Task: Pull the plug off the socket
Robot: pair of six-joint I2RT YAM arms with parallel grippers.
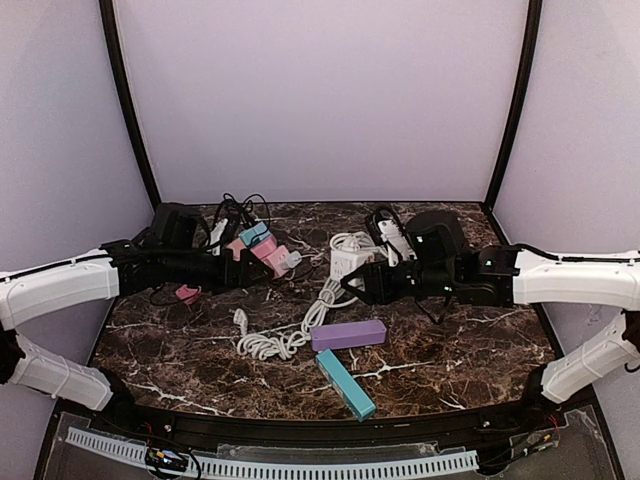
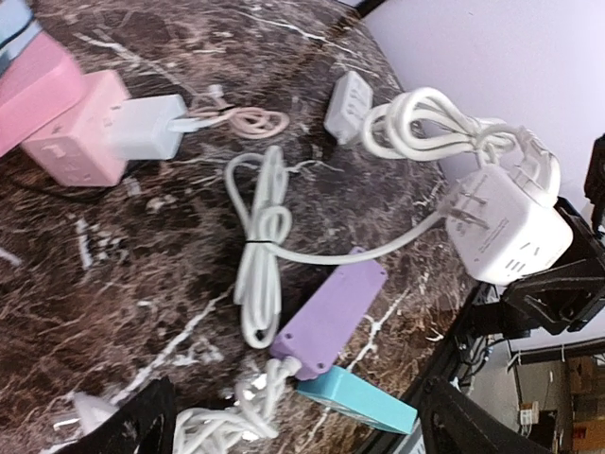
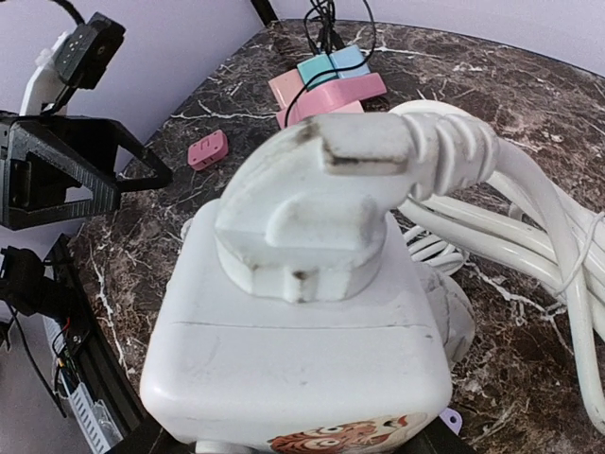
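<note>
White plug (image 3: 350, 189) sits pushed into the socket cube (image 3: 302, 350), centre of the overhead view; right claw (image 1: 360, 283) clamps that cube, arm stretched leftward; left claw (image 2: 298, 416) gapes wide, arm reaching rightward.

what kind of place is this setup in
Most likely a lab robot test booth: plain lilac walls on a black frame enclose a marble-pattern table, a left arm and right arm sit at its near edge, plus a purple power strip and white cube socket.
</note>
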